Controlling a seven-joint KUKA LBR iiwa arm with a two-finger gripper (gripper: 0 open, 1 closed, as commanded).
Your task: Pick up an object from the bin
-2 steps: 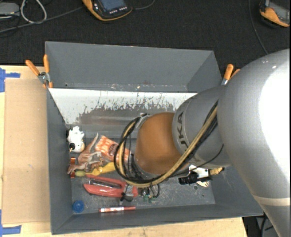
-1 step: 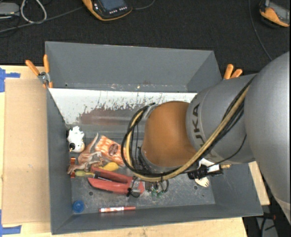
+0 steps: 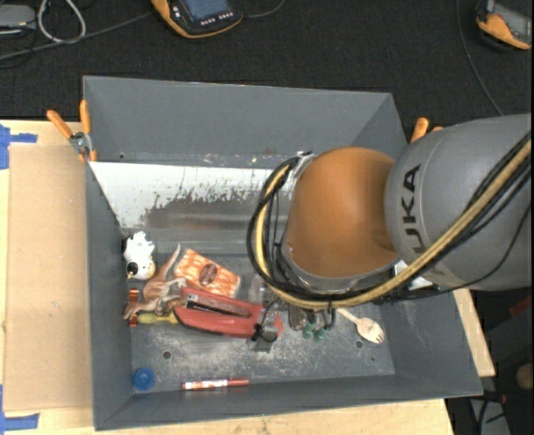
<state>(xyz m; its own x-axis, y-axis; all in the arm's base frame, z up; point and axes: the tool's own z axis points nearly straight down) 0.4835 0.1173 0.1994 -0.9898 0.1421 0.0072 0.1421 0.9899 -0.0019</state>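
My gripper (image 3: 269, 323) is low in the bin's middle front, mostly hidden under the arm's orange cover. It sits at the right end of a red flat tool (image 3: 214, 316) that lies across the floor. Whether it touches the tool I cannot tell. Just behind the tool lies an orange patterned packet (image 3: 208, 275). A small green thing (image 3: 317, 333) and a cream plastic spoon (image 3: 364, 327) lie just to the gripper's right.
A white toy animal with black spots (image 3: 140, 256) and a brownish toy figure (image 3: 152, 299) lie at the left. A blue cap (image 3: 142, 379) and a red-and-white pen (image 3: 214, 384) rest along the front wall. The arm covers the bin's right half.
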